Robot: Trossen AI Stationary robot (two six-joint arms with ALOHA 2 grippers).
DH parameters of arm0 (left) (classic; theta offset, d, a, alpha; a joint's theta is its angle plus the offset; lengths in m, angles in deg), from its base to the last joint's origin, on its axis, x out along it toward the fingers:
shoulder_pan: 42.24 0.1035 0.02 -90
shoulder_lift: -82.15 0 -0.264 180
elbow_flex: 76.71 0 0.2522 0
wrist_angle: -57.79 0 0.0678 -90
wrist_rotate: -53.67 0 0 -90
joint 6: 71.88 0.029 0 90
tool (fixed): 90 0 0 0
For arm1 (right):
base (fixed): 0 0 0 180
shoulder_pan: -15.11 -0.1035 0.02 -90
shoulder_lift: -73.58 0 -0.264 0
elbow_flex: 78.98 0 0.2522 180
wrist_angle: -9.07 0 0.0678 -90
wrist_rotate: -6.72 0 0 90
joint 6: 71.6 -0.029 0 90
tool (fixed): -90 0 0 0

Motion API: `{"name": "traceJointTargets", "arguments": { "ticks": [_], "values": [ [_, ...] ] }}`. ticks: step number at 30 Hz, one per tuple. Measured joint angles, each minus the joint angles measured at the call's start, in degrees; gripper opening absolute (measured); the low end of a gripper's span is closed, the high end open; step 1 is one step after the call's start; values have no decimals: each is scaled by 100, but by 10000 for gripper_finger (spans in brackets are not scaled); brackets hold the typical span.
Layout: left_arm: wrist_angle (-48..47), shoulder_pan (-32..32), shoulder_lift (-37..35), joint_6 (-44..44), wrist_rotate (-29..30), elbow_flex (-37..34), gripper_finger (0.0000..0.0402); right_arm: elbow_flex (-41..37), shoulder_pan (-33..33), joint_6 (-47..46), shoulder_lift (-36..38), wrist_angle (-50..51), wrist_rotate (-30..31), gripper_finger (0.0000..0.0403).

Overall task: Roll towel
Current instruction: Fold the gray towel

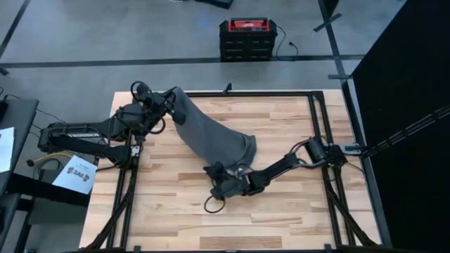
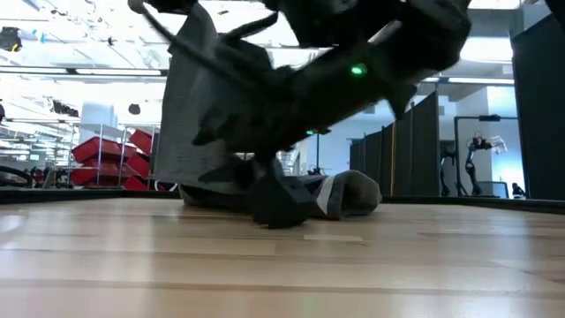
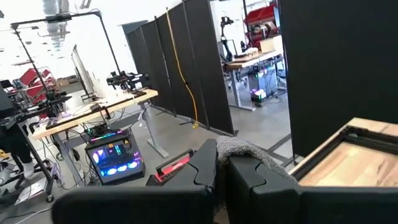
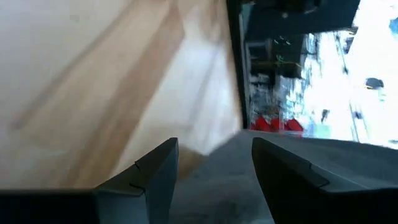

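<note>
Slipping threatens: the left gripper (image 3: 221, 171) pinches the plain dark grey soft towel (image 1: 211, 133) by one raised corner, while the right gripper (image 4: 214, 165), spread, misses the low edge.

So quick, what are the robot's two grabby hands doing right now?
Left gripper: jaws shut on the towel, holding one end lifted off the table.
Right gripper: jaws open, low at the towel's other end, cloth between them.

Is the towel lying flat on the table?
No. The left claw holds one end of the towel up; the rest lies bunched on the table.
</note>
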Motion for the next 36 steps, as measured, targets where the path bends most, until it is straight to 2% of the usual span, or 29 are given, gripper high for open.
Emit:
{"name": "traceJointTargets", "arguments": {
  "ticks": [4, 8, 11, 14, 17, 20, 24, 28, 36],
  "values": [
    [-138, 2, -24, -101, 4, 0, 0, 247, 31, 155, -257, 7, 642, 193],
    [-218, 2, -52, -128, 9, 0, 0, 252, 132, 104, -255, 117, 999, 192],
    [-308, 2, -50, -152, 13, 0, 0, 247, 231, 89, -210, 358, 1149, 181],
    [-405, 2, -50, -165, 20, 0, 0, 230, 263, -301, -81, 692, 1158, 158],
    [-597, 2, -53, -227, 65, 0, 0, 229, 277, -869, 218, 1376, 1109, 134],
    [-620, 2, -72, -242, 105, 0, 0, 424, 378, -1852, 686, 2510, 949, 98],
    [-659, 1, -72, -289, 111, 0, 0, 473, 608, -3204, 1191, 3800, 159, 17],
    [-1032, 0, -72, -502, 114, 2, 0, 469, 672, -3806, 1770, 4121, -137, 6],
    [-2045, -15, -72, -1296, 115, 2, 0, 474, 615, -3574, 3036, 4085, -72, 2]
  ]
}}
